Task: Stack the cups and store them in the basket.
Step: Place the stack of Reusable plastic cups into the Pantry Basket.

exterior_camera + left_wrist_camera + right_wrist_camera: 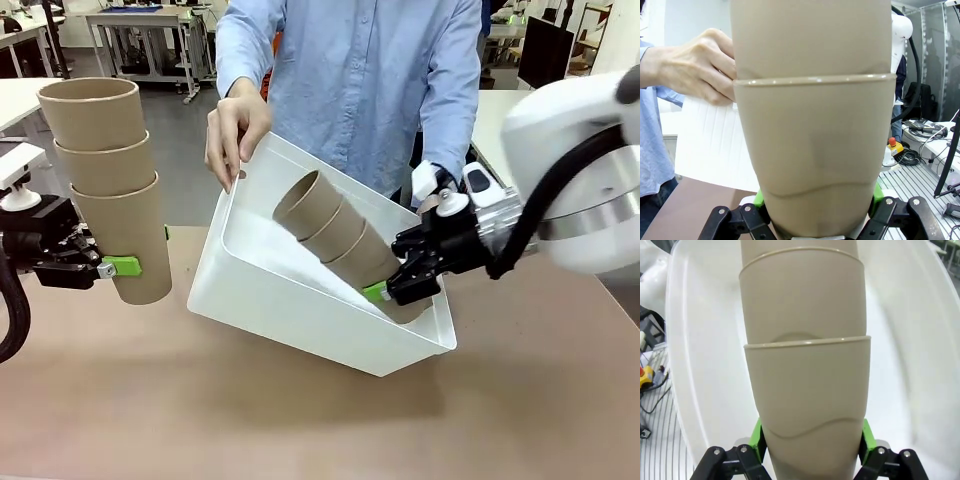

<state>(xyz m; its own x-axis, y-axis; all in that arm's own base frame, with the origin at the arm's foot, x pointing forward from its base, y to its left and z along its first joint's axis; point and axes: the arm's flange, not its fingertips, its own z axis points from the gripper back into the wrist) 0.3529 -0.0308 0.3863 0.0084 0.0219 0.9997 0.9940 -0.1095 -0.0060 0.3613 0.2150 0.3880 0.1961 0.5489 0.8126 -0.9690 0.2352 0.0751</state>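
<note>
Holding left stack (pixel 110 180) of three cups upright in left pincer (pixel 128 266), clamped on bottom cup's lower wall, above counter's (pixel 300 420) left edge. Holding right stack (pixel 335 235) the same way in right pincer (pixel 398 290), slanted inside basket (pixel 300 310), tipped up by person's hand (pixel 235 130) on far rim. Probably light, thin-walled, crushable, nested by friction only. Best gripped low near stiff base, with modest squeeze.

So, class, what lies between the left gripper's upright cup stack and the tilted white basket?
Nothing: in the front view, just a bare strip of table separates the stack from the basket.
</note>
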